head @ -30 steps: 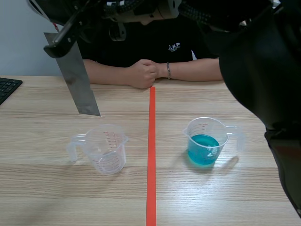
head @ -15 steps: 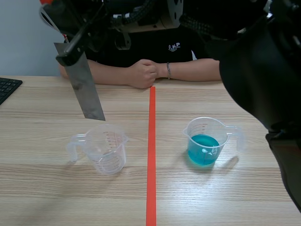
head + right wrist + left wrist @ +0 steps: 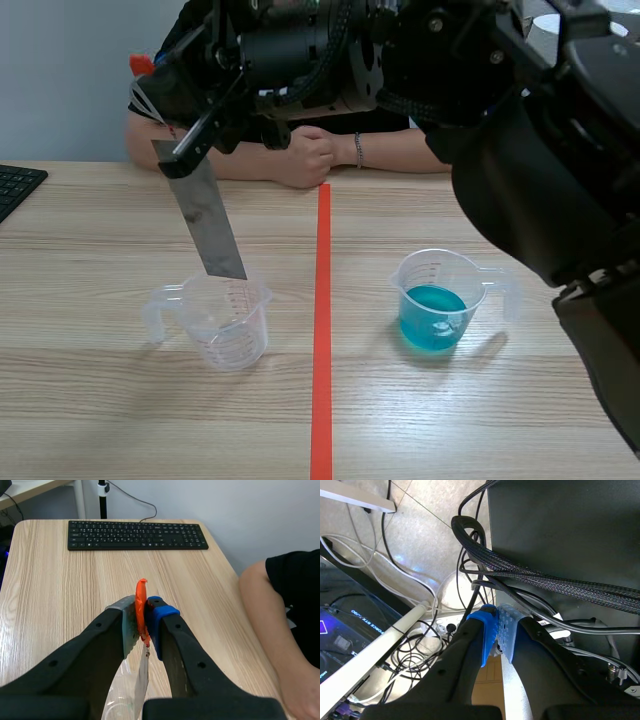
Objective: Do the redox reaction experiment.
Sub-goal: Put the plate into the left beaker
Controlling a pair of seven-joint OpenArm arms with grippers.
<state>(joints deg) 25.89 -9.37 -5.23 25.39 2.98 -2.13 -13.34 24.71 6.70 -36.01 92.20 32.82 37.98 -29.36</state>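
- We see the right end effector (image 3: 186,152) clamped on the metal strip (image 3: 212,222), which hangs below it.
- The strip's long axis is tilted, and its lower end points at the clear cup (image 3: 230,320).
- The left end effector (image 3: 497,630) has its fingers pressed together.

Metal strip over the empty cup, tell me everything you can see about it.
The metal strip is a long, flat, dull grey rectangle with a slightly mottled face. It hangs tilted, its upper end clamped in the right gripper, where an orange tab sticks up above the grip. Its lower end is at the mouth of the empty clear cup; whether it touches the rim cannot be told.
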